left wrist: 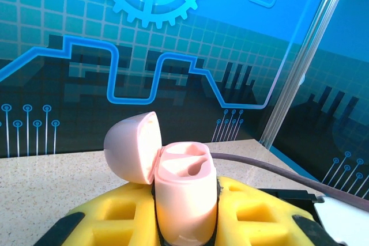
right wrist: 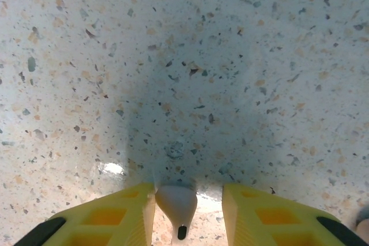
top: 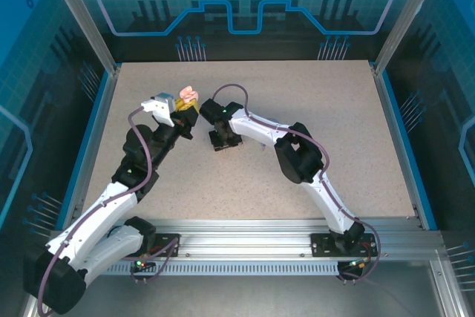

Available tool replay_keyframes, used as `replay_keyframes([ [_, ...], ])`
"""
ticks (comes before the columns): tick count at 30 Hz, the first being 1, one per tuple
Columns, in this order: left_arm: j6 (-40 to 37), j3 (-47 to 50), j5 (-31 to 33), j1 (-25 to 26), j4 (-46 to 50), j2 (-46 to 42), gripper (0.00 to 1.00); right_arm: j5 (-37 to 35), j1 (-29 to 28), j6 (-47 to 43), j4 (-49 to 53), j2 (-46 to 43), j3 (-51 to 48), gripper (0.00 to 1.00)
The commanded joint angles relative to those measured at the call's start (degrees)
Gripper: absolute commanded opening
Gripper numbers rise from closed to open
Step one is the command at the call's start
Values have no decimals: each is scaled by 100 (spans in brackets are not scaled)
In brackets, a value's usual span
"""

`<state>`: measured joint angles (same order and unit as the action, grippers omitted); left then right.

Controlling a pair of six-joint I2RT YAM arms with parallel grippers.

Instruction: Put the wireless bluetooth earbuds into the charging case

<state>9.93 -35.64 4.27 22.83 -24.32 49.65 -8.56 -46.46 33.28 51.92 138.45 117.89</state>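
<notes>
While my left gripper (left wrist: 184, 218) waits: jaws clamped on the pink charging case (left wrist: 183, 191), lid open, left of centre
Right gripper (right wrist: 188, 201): narrow around an earbud (right wrist: 176, 203), low over the table (right wrist: 184, 56); grip unclear
Risk: loose pinch drops the earbud before the case

Speckled beige table (top: 312, 131) with blue edging, pale earbud (right wrist: 176, 203) apparently lying on it between the right fingers (right wrist: 256, 217)

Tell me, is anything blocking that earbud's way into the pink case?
Nothing visible does. The earbud sits between the jaws of the right gripper; the case, lid open, is clamped in the left gripper close by.
</notes>
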Motion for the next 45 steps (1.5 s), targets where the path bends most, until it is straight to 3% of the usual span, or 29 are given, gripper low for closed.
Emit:
replay_keyframes([
  [1,-163,-136,39,-17,-144,-115,0,-8,-74,52,189,213,162,36],
  [19,-138,-66,35,-18,-159,-118,0,83,-74,153,204,338,356,24],
  [25,-130,-57,17,-16,-153,-119,0,70,-86,209,286,301,362,34],
  [45,-43,57,-35,-20,-291,-69,0,-78,-116,2096,1086,526,489,31],
])
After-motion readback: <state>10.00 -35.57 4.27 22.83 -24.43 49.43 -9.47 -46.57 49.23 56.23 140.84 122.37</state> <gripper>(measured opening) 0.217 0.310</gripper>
